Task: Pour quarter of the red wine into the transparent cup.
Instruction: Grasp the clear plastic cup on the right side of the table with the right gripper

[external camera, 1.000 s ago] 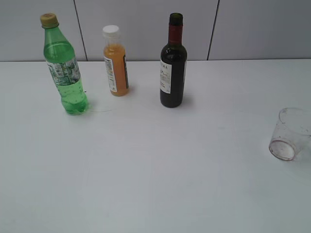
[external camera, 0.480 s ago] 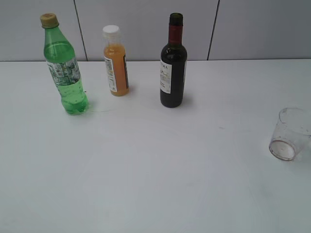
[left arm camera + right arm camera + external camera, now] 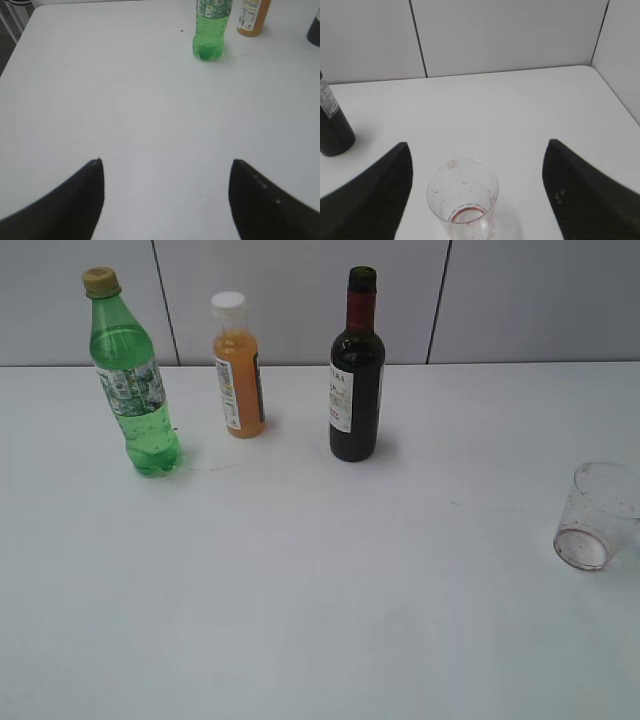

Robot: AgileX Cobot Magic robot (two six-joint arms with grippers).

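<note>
I am at approach: both the left gripper (image 3: 166, 200) and right gripper (image 3: 477, 200) are spread and empty, so next I grasp the transparent cup for the red wine.

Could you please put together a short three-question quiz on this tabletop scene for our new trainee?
1. True or false: the wine bottle stands upright on the table with no cap on its mouth.
2. Which item stands nearest the right gripper? A) the green bottle B) the orange juice bottle C) the transparent cup
3. Fill in: both the right gripper and the left gripper are ____ and hold nothing.

Key: 1 true; 2 C; 3 open.
</note>
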